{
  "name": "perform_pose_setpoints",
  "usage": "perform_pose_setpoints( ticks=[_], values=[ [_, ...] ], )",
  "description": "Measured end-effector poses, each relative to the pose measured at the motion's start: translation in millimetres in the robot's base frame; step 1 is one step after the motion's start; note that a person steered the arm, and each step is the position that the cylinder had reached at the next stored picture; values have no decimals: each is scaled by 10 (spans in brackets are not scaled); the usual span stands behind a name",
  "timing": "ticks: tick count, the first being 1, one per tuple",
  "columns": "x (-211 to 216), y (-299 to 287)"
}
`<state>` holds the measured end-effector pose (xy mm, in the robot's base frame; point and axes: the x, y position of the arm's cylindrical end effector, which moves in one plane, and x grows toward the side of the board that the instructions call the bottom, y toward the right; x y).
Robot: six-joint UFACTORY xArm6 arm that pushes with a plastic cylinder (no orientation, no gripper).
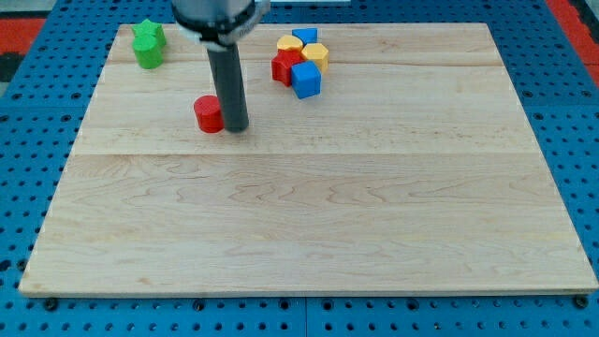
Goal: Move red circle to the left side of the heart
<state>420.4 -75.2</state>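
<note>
The red circle [209, 113] lies on the wooden board in the upper left part of the view. My tip [236, 127] stands right beside it, touching its right side. A cluster of blocks sits at the view's top centre: a yellow block [287, 43], a blue block [305, 36], a yellow hexagon [316, 54], a red block [286, 66] and a blue cube [306, 80]. I cannot tell which of them is the heart. The cluster is to the right of and above the red circle.
Two green blocks [148, 44] sit together at the board's top left corner. The wooden board [309, 225] lies on a blue perforated table. The arm's dark body [217, 14] hangs over the top edge.
</note>
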Motion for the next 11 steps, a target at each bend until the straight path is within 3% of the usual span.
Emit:
perform_pose_setpoints(
  ticks=[1, 2, 4, 5, 9, 10, 11],
  values=[
    [-38, -299],
    [-341, -575],
    [-1110, -513],
    [-755, -478],
    [-683, -759],
    [-1106, -569],
    [-1168, -435]
  ],
)
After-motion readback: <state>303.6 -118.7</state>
